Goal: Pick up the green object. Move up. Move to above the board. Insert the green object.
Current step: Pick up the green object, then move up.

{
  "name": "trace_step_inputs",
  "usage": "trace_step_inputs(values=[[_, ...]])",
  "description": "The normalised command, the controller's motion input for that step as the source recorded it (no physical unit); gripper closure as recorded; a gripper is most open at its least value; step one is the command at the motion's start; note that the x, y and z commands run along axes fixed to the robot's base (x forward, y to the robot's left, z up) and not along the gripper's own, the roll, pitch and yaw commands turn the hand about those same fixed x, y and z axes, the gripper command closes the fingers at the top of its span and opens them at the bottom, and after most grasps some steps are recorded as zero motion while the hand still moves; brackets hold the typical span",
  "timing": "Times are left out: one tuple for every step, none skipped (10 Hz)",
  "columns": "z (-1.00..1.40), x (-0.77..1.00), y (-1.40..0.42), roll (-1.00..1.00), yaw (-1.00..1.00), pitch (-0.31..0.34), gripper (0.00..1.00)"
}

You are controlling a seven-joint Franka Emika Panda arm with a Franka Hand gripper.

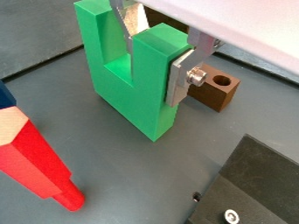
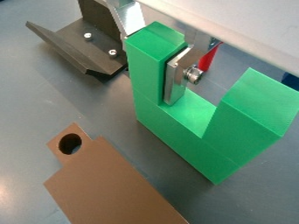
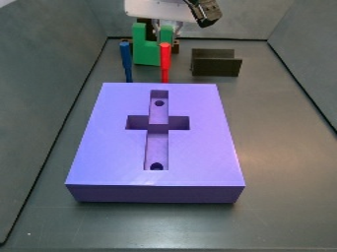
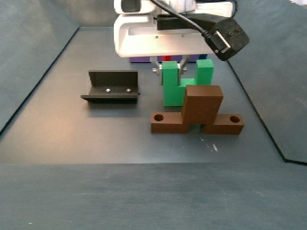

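The green object (image 1: pixel 131 87) is a bright green U-shaped block standing on the grey floor, seen in both wrist views (image 2: pixel 222 122). My gripper (image 1: pixel 149 52) is shut on one of its uprights, a silver finger (image 2: pixel 177 80) flat against each side. In a side view the green object (image 3: pixel 142 51) stands beyond the far end of the board (image 3: pixel 198 133), a purple slab with a cross-shaped recess, with the gripper (image 3: pixel 156 31) above it. It also shows in a side view (image 4: pixel 178 83), under the gripper (image 4: pixel 180 56).
A brown block with a round hole (image 1: pixel 216 87) (image 2: pixel 100 179) (image 4: pixel 198 112) lies close to the green object. A red peg (image 1: pixel 41 166) (image 3: pixel 166 57) and a blue peg (image 3: pixel 122 57) stand beside it. The fixture (image 4: pixel 111 88) (image 2: pixel 87 44) (image 3: pixel 215 63) is nearby.
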Motion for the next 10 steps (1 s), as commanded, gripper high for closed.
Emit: trace_step_inputs(values=[[0.00, 0.00, 0.00, 0.00, 0.00, 0.000, 1.00], [0.00, 0.00, 0.00, 0.00, 0.00, 0.000, 1.00], [0.00, 0.00, 0.00, 0.00, 0.00, 0.000, 1.00], [0.00, 0.00, 0.00, 0.00, 0.00, 0.000, 1.00], [0.00, 0.00, 0.00, 0.00, 0.00, 0.000, 1.00], [0.00, 0.00, 0.00, 0.00, 0.00, 0.000, 1.00], [0.00, 0.00, 0.00, 0.00, 0.00, 0.000, 1.00], [0.00, 0.00, 0.00, 0.00, 0.00, 0.000, 1.00], [0.83, 0.00, 0.00, 0.00, 0.00, 0.000, 1.00], [0.83, 0.01, 0.03, 0.00, 0.03, 0.000, 1.00]])
